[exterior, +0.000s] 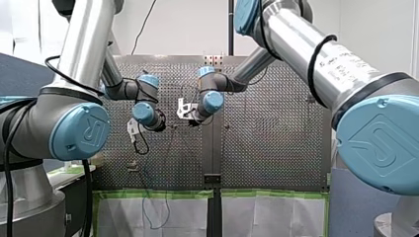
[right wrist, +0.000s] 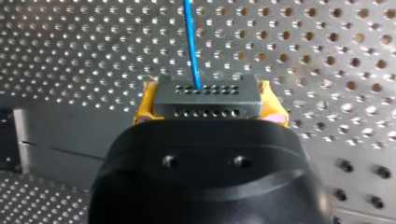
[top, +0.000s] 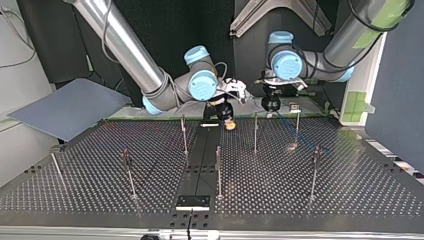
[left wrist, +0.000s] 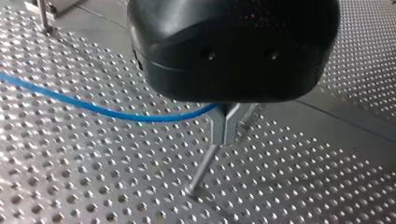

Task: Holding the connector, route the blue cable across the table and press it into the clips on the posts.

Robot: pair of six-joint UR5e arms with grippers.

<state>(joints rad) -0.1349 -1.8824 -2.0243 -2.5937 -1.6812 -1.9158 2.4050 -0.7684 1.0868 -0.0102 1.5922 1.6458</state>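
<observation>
My right gripper [right wrist: 210, 101] is shut on a grey connector [right wrist: 205, 93], held between its yellow pads [right wrist: 145, 102]. The blue cable [right wrist: 190, 42] leaves the connector and runs ahead over the perforated table [right wrist: 327, 56]. In the left wrist view the blue cable [left wrist: 93, 108] sweeps in from the side and ends between the metal fingers of my left gripper [left wrist: 224, 140], which is shut on it. A thin post [left wrist: 201, 171] stands just beyond those fingertips. In the top view my right gripper [top: 226, 120] and my left gripper [top: 271, 105] hang close together at the table's far edge.
Several thin posts rise from the table, among them one [top: 184, 132] near my right gripper and one [top: 255, 131] near my left. A grey board [top: 70, 107] leans at the top view's left. A black plate [top: 192, 201] lies at the near edge.
</observation>
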